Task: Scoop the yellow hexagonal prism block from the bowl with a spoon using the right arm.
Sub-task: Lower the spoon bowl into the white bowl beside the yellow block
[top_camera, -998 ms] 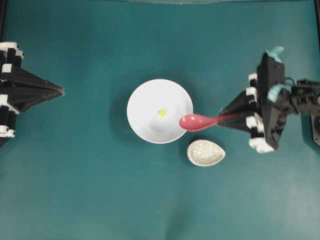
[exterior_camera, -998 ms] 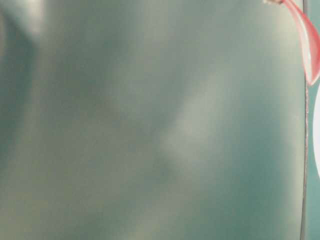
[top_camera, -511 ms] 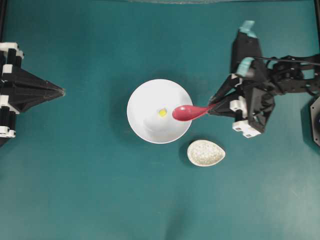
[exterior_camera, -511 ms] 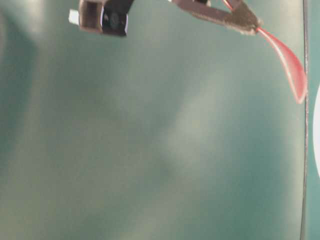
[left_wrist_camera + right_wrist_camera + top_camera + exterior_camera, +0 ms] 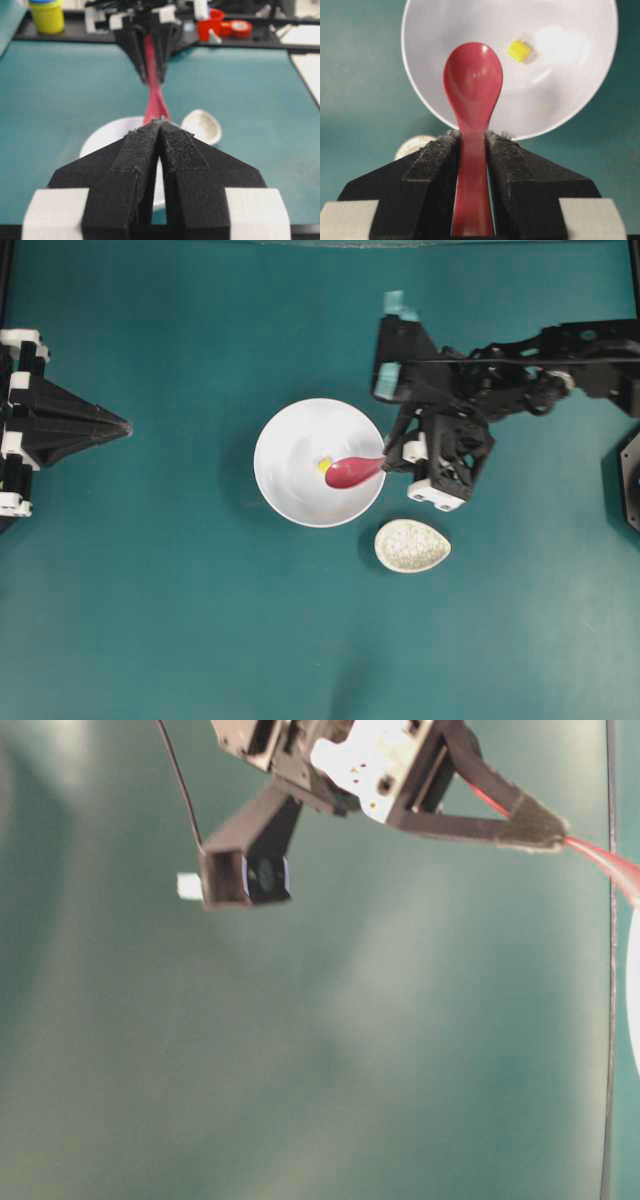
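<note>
Right, right gripper (image 5: 472,150) is clamped on the glossy pink-red soup spoon (image 5: 472,85), scoop over the big white bowl (image 5: 290,495). Tiny yellow hexagonal block (image 5: 519,50) sits just beside the tip, probably untouched. Risk: scoop nudges it away up the slick wall. Left gripper (image 5: 160,131) is closed, empty.

1. Overhead, the spoon (image 5: 353,472) covers part of the yellow hexagonal prism block (image 5: 323,464); most of it still shows at the scoop's edge.
2. At table level, the bowl (image 5: 634,1010) is cut by the right edge, leaving a white sliver; the spoon's scoop also runs off frame.
3. From the left wrist, the left hand (image 5: 159,131) hides the bowl's near rim, and the speckled dish (image 5: 202,125) appears blurred.
4. From the right wrist, the right hand (image 5: 473,137) conceals most of that dish.
</note>
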